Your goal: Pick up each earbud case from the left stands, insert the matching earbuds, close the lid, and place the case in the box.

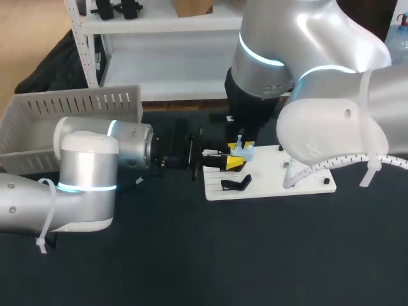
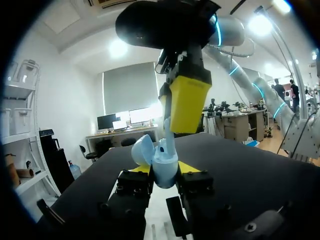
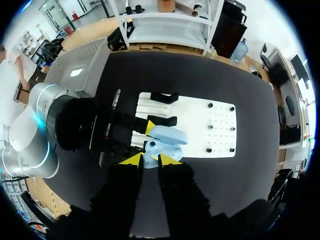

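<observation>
The left arm is reaching in from the desk's (image 1: pixel 191 255) left edge, and its left hand (image 2: pixel 165 172) is gripping the light blue earbud case (image 2: pixel 164 162), with a yellow tip pressing on each side of the case body. The case is sitting upright between those fingers with its lid (image 2: pixel 142 150) standing open. It is being held just above the left end of the white board (image 1: pixel 274 182), which is lying in the middle of the desk toward its back edge.

The right arm is coming down from the right, with the right hand (image 3: pixel 150 159) pointing down at the open case. Its two yellow tips are closing on a small light blue earbud (image 3: pixel 150 148), which is touching the case's open top.

A black stand (image 1: pixel 236 183) is lying on the board near its front edge. A grey box (image 1: pixel 70 105) is sitting at the desk's back left corner.
</observation>
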`<state>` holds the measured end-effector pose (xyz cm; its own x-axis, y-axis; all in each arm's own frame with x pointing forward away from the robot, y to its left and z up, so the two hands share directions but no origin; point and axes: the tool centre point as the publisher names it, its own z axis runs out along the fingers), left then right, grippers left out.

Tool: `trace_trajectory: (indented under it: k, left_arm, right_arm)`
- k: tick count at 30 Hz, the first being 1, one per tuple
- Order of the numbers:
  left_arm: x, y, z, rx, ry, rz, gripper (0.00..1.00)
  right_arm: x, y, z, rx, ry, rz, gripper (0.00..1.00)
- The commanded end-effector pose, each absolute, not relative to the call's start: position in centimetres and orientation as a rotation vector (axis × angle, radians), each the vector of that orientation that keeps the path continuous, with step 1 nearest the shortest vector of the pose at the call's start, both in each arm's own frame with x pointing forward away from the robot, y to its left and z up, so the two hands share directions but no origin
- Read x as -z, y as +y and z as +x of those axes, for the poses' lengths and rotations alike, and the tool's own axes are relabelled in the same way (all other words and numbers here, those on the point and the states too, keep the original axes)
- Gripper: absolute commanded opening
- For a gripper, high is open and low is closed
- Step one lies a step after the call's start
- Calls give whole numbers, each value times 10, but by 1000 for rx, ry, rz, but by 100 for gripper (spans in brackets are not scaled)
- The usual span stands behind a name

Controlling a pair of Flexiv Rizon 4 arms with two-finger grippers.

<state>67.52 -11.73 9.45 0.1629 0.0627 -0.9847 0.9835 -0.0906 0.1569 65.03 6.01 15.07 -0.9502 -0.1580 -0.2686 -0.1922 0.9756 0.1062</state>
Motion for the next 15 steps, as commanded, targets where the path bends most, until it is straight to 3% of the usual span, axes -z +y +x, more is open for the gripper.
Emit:
trace_trajectory:
  k: [1,15]
  left_arm:
    - [-94,-118,674,1111,1099,1391,0]
    - [-94,-118,674,1111,1099,1391,0]
  right_arm:
    - [-149,60,652,-189,2864,-255,0]
    - [-148,60,652,-176,2873,-249,0]
